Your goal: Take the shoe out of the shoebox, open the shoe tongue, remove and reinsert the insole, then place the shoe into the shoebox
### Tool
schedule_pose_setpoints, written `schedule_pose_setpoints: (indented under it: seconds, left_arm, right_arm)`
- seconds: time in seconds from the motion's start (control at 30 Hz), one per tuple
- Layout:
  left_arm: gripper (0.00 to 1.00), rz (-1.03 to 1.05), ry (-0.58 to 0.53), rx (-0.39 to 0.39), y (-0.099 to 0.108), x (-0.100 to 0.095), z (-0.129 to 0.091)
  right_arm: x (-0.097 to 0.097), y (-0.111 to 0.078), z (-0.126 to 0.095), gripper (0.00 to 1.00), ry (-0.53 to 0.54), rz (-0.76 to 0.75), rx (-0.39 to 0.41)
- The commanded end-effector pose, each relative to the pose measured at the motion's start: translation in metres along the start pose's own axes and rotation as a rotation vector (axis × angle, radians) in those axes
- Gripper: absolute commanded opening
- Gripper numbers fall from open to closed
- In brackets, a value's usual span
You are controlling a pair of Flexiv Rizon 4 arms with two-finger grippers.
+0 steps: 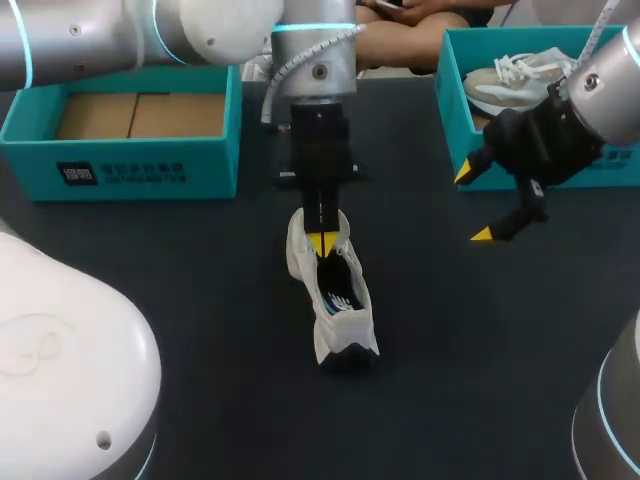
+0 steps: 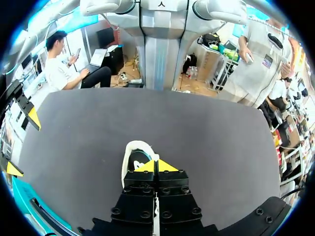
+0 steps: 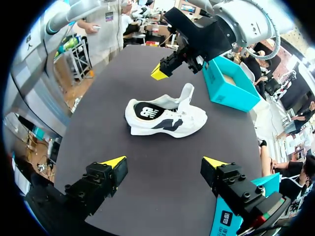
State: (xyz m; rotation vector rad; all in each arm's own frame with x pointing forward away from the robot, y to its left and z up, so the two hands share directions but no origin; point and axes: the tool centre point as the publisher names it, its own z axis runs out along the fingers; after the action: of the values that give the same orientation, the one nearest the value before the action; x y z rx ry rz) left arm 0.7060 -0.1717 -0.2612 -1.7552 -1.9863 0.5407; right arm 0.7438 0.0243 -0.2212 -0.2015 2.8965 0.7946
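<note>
Head view: shoe (image 1: pixel 332 300) lies well apart from empty shoebox (image 1: pixel 120 170).

Our head camera looks down from above and behind us onto the dark desk (image 1: pixel 200 330), taking in both its side areas. Our left wrist camera sits close behind the left claw (image 2: pixel 156 166), looking steeply down past it into the white shoe (image 2: pixel 135 152). Our right wrist camera looks past the right claw (image 3: pixel 164 161) from farther back, seeing the shoe side-on. All three views share the shoe and the left claw.
</note>
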Motion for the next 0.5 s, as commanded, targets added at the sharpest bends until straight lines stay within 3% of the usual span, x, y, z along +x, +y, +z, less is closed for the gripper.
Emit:
schedule_pose_setpoints:
  seconds: [0.03, 0.27, 0.5]
  left_arm:
    - [0.0, 0.017, -0.024, -0.034, 0.004, -0.003, 0.021]
    - [0.0, -0.021, -0.054, -0.116, 0.015, -0.018, 0.044]
    - [0.0, -0.022, -0.026, -0.116, 0.016, -0.019, 0.046]
  right_arm:
    - [0.001, 0.0, 0.001, 1.0, -0.001, 0.0, 0.002]
    - [0.001, 0.0, 0.001, 1.0, -0.001, 0.0, 0.002]
    - [0.001, 0.0, 0.001, 1.0, -0.001, 0.0, 0.002]
